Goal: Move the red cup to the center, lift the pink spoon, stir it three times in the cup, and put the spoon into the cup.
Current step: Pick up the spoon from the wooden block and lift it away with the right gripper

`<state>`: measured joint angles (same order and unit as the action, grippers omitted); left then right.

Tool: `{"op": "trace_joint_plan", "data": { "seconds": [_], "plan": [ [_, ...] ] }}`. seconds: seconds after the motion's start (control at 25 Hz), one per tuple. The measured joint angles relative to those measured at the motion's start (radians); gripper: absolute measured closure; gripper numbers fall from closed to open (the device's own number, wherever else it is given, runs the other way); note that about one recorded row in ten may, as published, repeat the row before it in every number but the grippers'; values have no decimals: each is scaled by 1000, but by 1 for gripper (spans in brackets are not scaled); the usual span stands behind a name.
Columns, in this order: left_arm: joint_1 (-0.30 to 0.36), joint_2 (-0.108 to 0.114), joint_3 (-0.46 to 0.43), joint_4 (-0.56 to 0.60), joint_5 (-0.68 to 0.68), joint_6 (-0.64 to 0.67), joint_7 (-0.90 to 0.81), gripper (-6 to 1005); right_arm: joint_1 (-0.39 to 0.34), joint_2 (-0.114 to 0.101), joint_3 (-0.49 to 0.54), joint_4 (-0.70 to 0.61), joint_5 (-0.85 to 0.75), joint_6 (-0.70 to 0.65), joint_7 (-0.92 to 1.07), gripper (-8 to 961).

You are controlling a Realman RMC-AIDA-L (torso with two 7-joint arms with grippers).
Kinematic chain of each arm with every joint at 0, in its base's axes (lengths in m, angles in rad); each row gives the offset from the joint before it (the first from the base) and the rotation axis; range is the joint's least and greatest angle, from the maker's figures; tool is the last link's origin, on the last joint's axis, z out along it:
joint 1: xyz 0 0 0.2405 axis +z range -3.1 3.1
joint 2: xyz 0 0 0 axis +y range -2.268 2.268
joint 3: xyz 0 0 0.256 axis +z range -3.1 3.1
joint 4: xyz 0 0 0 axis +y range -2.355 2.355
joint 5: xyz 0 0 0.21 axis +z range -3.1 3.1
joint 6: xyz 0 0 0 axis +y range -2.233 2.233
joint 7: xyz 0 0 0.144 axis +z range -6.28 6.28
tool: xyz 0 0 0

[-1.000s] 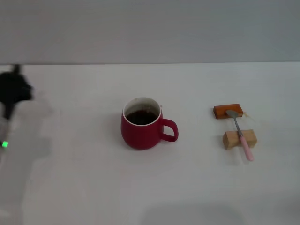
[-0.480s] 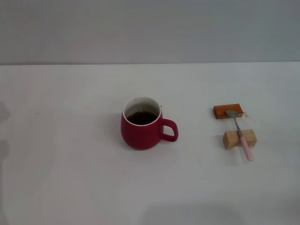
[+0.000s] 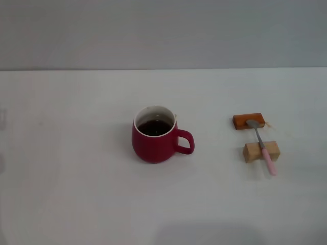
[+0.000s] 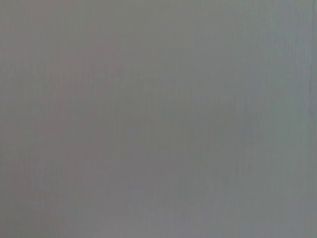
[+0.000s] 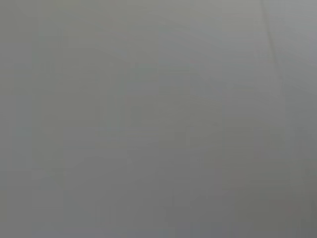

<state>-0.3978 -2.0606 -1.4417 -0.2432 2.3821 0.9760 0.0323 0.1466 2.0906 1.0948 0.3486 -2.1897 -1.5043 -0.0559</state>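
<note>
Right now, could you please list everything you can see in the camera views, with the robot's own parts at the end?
red cup: one, dark red with white inner wall and dark liquid inside, upright near the table's centre, handle toward the robot's right.
pink spoon: one, pale pink handle and grey metal bowl, on the robot's right, lying across both blocks.
orange-brown block: one, flat, under the spoon's bowl, farther from the robot.
light wooden block: one, under the spoon's handle, nearer the robot.
table: one, white, carrying everything.
wall: grey, behind the table.
left gripper: not in any view.
right gripper: not in any view.
</note>
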Motion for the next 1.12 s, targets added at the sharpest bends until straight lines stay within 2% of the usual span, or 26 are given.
{"op": "trace_joint_plan", "data": {
  "seconds": [0.04, 0.28, 0.4, 0.6, 0.76, 1.12],
  "plan": [
    [0, 0, 0, 0, 0, 0, 0, 476, 0, 0, 0, 0, 0, 0, 0, 269],
    [-11, 1, -4, 3, -2, 0, 6, 193, -204, -9, -160, 379, 3, 107, -306, 270],
    [-18, 2, -16, 6, -2, 0, 7, 174, -296, -20, -256, 560, -2, 191, -396, 270],
    [-25, 5, -36, 10, 2, -5, 8, 155, -340, -34, -343, 658, -6, 299, -414, 271],
    [-28, 7, -49, 10, 4, -8, 9, 155, -371, -38, -406, 708, -5, 389, -433, 271],
    [-51, 19, -54, 38, 5, -10, 9, 155, -409, -44, -465, 735, -6, 442, -441, 272]
  ]
}}
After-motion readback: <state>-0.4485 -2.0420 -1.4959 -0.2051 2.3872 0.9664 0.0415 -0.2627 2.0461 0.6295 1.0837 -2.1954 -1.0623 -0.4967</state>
